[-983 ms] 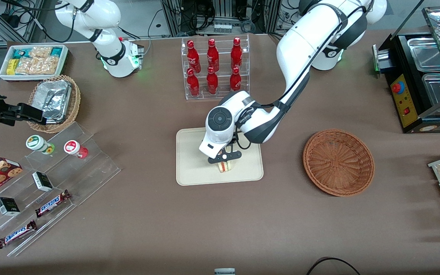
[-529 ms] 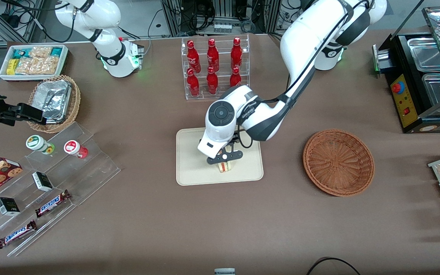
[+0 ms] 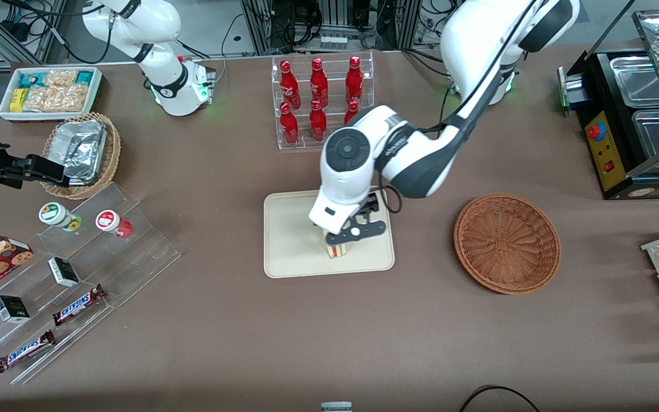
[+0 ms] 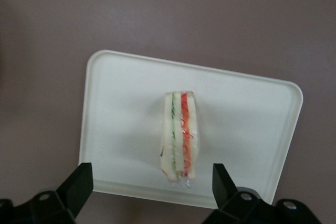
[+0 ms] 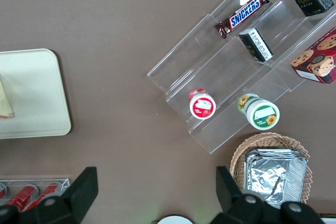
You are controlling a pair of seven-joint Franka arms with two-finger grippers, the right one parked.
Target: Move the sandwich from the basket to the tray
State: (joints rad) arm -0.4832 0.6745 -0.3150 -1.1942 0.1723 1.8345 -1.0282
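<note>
two chocolate bars (image 3: 79,305) (image 3: 25,350) read "snickers", white letters on brown wrappers, on the clear stepped rack (image 3: 72,269), well apart from the gripper (image 3: 350,239) toward the parked arm's end; one also reads in the right wrist view. red bottles (image 3: 318,86) carry white script, too small to read. nothing else legible.

- The gripper (image 3: 345,240) is hovering directly above the tray (image 3: 289,252), over the part of it nearest the basket (image 3: 507,243).
- The sandwich (image 3: 338,250) is resting on the tray, partly hidden under the gripper.
- The basket is sitting near the tray, toward the working arm's end of the table, nothing showing inside it.
</note>
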